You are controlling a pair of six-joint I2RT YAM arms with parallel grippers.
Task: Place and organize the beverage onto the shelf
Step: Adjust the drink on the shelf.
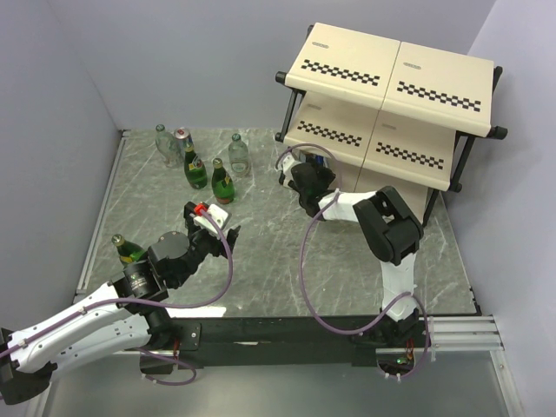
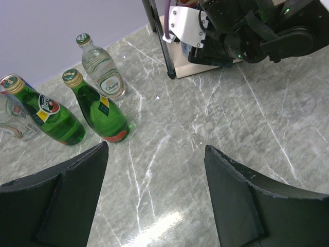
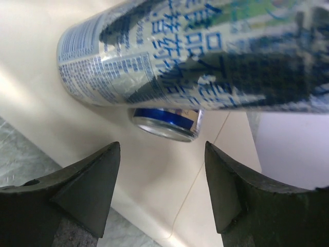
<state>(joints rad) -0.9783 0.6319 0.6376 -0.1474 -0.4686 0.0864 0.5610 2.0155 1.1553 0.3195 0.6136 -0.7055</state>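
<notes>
Looking over the table [image 1: 287, 261], you have grey-green marble with white veins, boxed in by pale lavender walls [image 1: 174, 61] at the back and on both sides. The shelf [image 1: 391, 82] stands in the far right corner, its cream boards marked with black checkered strips.

Your right gripper [image 3: 162, 149] is at the shelf's lowest tier, jaws spread wide and holding nothing. Just past its fingertips are a near can [image 3: 195, 56] and a farther can [image 3: 167, 121], both silver and blue, against a cream board.

Your left gripper [image 2: 157, 154] hangs over mid-table, also wide open and empty.

At the far left stand the first green bottle [image 1: 195, 167], the second green bottle [image 1: 222, 182], the left clear bottle [image 1: 165, 143] and the right clear bottle [image 1: 239, 155]. A third green bottle [image 1: 129, 250] stands apart near the left edge, beside your left arm.
</notes>
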